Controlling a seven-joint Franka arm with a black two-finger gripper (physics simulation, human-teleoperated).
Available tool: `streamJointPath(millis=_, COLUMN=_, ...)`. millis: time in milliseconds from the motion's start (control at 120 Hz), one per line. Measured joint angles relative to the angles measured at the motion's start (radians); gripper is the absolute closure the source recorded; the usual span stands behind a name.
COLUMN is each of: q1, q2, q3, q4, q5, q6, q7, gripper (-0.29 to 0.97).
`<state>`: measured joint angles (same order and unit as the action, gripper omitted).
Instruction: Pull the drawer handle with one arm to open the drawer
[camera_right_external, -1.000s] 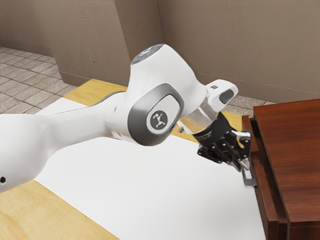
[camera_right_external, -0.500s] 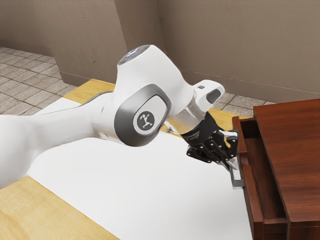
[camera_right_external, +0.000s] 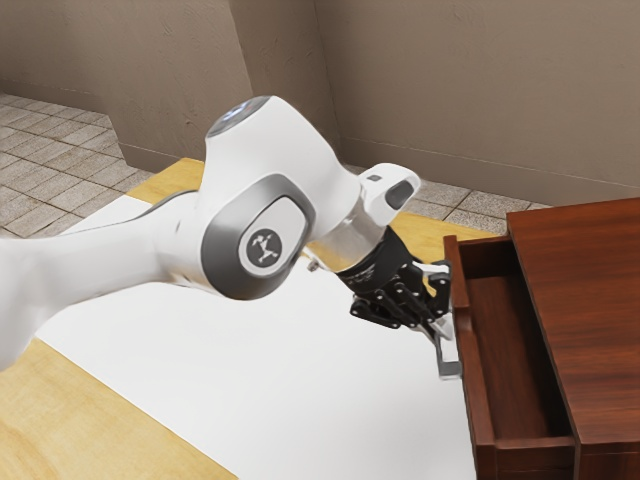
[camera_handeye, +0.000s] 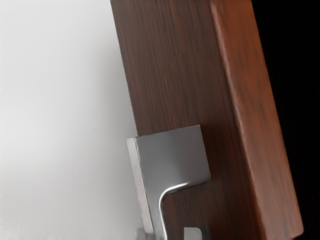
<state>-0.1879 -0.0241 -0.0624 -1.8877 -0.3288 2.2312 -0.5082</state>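
Gripper: clenched on the drawer handle
Drawer handle: grey metal, fixed to the drawer front
Drawer: standing partway out of the dark wooden cabinet, inside showing
Table: white, beneath the arm

Exterior view: taken from beside the arm, somewhat above, facing across the white counter toward the drawer at mid distance. Wrist view: held very close to the drawer's front, seemingly tilted. Shared by both: the metal handle.
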Motion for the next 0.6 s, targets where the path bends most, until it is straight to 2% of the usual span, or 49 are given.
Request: streamJointPath(millis=600, q1=-0.020, q2=-0.065, q3=0.013, q4=-0.076, q5=-0.002, q6=0.027, q7=-0.008, gripper=0.79)
